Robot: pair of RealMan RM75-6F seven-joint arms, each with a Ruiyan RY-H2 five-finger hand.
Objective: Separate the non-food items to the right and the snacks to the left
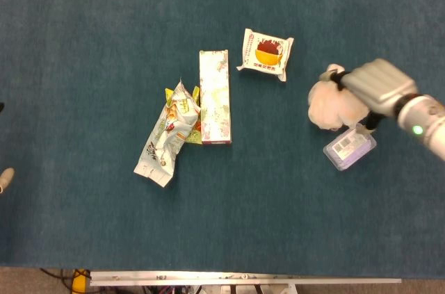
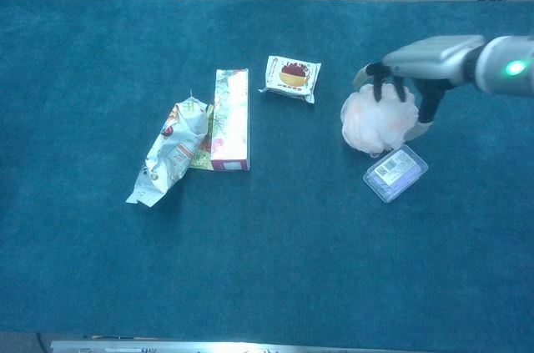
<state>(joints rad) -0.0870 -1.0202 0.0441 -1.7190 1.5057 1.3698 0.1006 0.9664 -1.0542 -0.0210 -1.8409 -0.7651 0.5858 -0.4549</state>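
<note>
On the blue table [image 1: 83, 23] a crumpled snack bag [image 1: 167, 135] lay against a tall box [image 1: 214, 96], a small snack packet [image 1: 265, 53] sat further right, and the right hand [image 1: 372, 87] gripped the pale bath pouf [image 1: 331, 106] just beside a purple case [image 1: 349, 147].

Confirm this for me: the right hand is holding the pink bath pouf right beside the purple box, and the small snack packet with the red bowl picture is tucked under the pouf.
One detail is wrong. The right hand does hold the pink bath pouf beside the purple box, but the snack packet lies apart from it, uncovered, as the chest view shows.
</note>
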